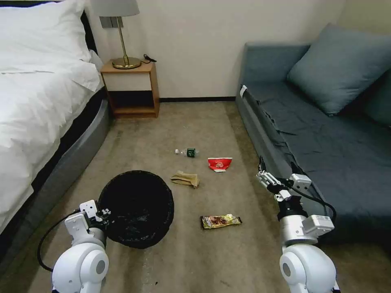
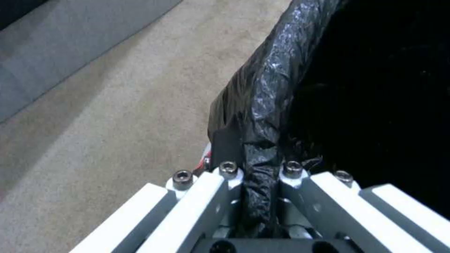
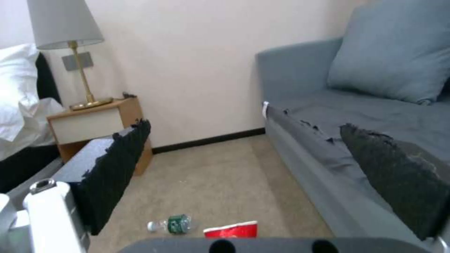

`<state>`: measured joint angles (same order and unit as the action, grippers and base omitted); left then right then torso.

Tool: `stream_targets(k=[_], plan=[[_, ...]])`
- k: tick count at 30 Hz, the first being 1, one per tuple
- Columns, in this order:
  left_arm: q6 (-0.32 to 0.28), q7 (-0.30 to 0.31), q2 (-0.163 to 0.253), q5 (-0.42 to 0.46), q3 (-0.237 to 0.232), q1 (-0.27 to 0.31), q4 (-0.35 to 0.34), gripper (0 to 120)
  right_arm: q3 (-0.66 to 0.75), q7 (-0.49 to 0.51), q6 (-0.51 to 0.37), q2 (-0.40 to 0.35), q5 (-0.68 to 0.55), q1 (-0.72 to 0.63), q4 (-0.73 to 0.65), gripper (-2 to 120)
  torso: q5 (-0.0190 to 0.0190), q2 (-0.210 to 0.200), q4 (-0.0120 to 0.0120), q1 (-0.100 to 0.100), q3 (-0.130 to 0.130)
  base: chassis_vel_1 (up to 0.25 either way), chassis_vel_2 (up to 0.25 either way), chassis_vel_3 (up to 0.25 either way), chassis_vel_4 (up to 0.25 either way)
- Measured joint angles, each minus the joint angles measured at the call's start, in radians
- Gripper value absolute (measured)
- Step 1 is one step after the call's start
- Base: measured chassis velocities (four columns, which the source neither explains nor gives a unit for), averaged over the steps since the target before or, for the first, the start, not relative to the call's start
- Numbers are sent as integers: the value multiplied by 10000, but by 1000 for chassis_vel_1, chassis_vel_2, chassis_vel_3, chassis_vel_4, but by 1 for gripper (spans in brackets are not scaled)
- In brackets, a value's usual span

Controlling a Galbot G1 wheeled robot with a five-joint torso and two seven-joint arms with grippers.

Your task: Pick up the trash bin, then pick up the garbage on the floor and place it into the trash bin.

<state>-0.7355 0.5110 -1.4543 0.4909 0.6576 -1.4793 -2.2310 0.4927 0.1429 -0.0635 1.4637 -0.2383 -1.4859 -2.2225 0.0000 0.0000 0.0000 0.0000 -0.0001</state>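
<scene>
My left gripper (image 2: 262, 196) is clamped on the rim of the round trash bin lined with crinkly black plastic (image 1: 136, 208), near the bed side of the carpet. My right gripper (image 1: 266, 176) hangs spread and empty beside the sofa's front edge. On the carpet between lie the clear green-labelled bottle (image 1: 187, 152), red-and-white crumpled carton (image 1: 219, 164), crumpled brown paper bag (image 1: 185, 178) and brown-yellow snack wrapper (image 1: 220, 221).

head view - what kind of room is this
Most likely a bedroom or hotel room: a bed with white linen, a nightstand carrying a lamp, and a blue-grey sofa across the carpet.
</scene>
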Motion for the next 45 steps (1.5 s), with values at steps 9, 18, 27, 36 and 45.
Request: stream_targets(k=[9, 18, 27, 36, 45], plan=[[0, -3, 13, 6, -5, 94, 138, 2, -485, 836, -773, -407, -1412, 554, 361, 100, 0, 0, 0, 0, 1, -39, 35, 43, -46], [29, -25, -110, -54, -110, 110, 422, 2, -2118, 5285, -3738, -844, -7609, 1606, 1582, 100, -1, 0, 0, 0, 1, 0, 0, 0, 0], [223, -133, -167, -134, -85, 167, 853, 2, -2741, 6550, -3792, -203, -8613, 2295, 4414, 100, 0, 0, 1, 0, 1, 0, 0, 0, 0], [398, -161, -246, -274, -61, 204, 1186, 2, -2740, 6261, -3595, -33, -8536, 3038, 6395, 100, 0, 0, 0, 0, 2, 0, 0, 0, 0], [457, -172, -273, -355, 17, 215, 1295, 2, -2820, 5702, -3279, 391, -8076, 4038, 8193, 100, 0, 0, 0, 0, 1, 0, 0, 0, 0]])
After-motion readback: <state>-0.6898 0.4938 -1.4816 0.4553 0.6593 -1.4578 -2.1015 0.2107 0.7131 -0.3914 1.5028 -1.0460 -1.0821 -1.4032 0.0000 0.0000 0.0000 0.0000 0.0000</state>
